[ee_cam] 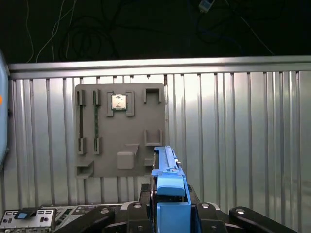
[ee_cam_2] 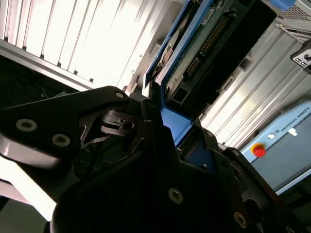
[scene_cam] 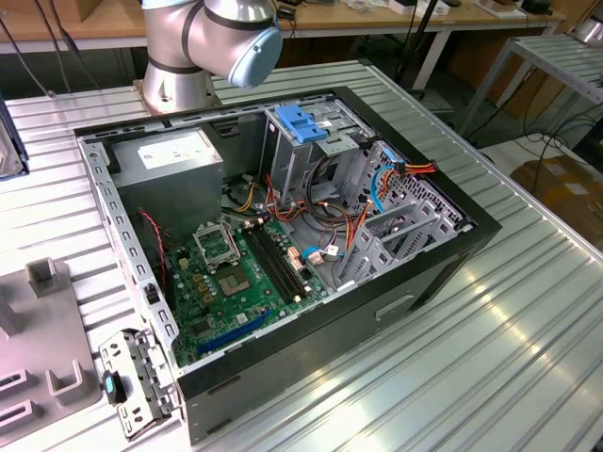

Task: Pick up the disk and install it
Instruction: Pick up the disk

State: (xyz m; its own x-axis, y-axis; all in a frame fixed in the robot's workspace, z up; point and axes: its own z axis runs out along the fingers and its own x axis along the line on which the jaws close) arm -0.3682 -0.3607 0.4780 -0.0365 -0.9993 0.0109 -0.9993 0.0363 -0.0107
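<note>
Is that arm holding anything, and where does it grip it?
Yes: the flat silver-metal disk with blue plastic side rails, clamped edge-on in the end effector by its two broad faces, near one end.

There's the disk (ee_cam: 169, 189), gripped edge-on in the tool (ee_cam: 167, 216) above the bench, with its blue side rail showing and its silver body tilted.

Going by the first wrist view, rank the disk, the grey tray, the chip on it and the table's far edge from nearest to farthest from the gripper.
1. The disk: clamped edge-on in the gripper.
2. The grey tray: lying flat just beyond the disk.
3. The chip: seated in the tray's far half.
4. The table's far edge: past the tray, farthest.
</note>
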